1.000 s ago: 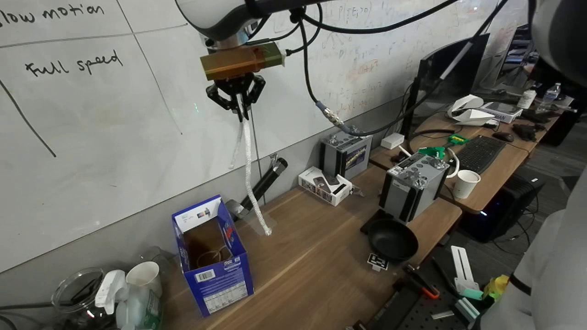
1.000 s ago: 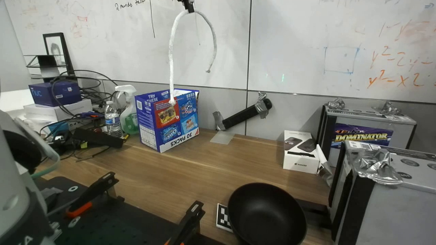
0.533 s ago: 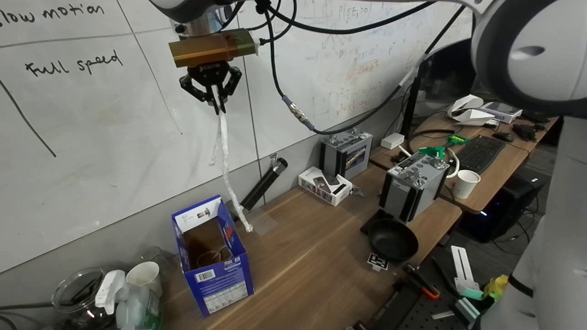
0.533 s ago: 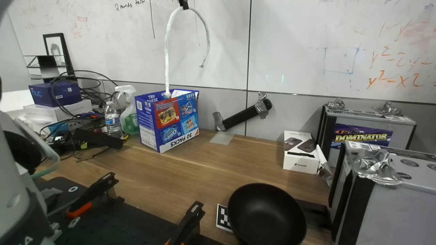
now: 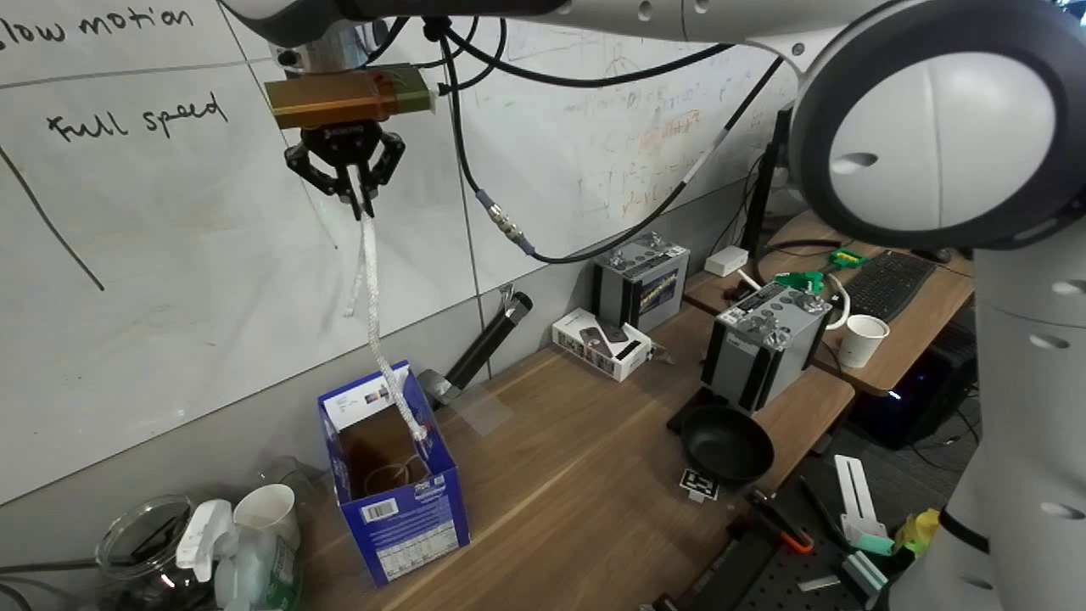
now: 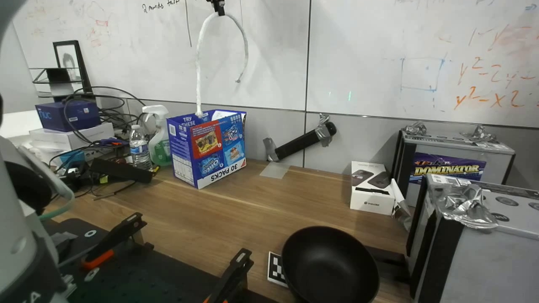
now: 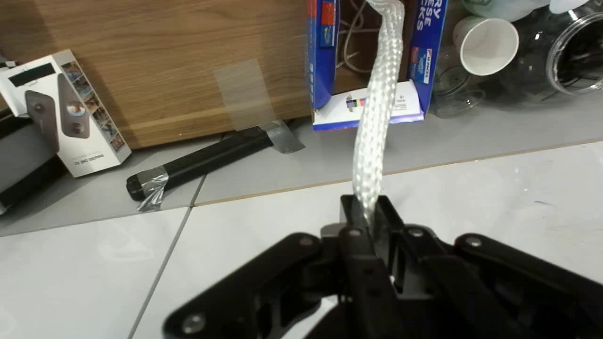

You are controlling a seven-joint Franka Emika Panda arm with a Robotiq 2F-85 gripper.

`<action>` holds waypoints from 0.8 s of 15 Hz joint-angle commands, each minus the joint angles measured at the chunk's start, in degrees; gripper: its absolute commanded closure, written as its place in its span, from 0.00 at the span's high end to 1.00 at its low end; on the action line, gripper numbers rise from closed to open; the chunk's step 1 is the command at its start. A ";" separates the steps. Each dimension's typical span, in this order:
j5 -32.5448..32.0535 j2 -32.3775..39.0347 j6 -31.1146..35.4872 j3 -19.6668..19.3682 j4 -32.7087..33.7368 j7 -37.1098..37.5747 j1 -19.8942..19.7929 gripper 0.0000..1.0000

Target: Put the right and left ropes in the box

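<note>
Hanging from claw (image 5: 364,214): white rope (image 5: 373,314)

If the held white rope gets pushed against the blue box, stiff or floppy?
Probably floppy: the white rope is a braid drooping at both ends from the gripper. Perhaps slightly springy, since its shorter end bows outward. Likely light, being thin.

Box (image 5: 416,526) near the table's (image 5: 543,509) edge by the wall (image 5: 553,291), looped cord (image 7: 347,47) inside
A rope (image 5: 372,297) hangs to its opening; a cup (image 5: 267,516) near it, a carton (image 5: 601,344) farther along that edge, a pan (image 5: 728,445) by the opposite edge.
</note>
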 commanded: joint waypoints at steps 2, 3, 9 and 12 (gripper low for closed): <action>2.23 4.31 -0.71 1.24 5.56 -2.56 -0.08 0.06; 2.29 4.72 -0.72 1.40 5.54 -2.68 0.02 0.06; 4.65 2.71 0.48 3.43 1.54 -5.87 -0.51 0.06; 6.77 0.70 0.63 4.80 -1.76 -7.63 -0.80 0.06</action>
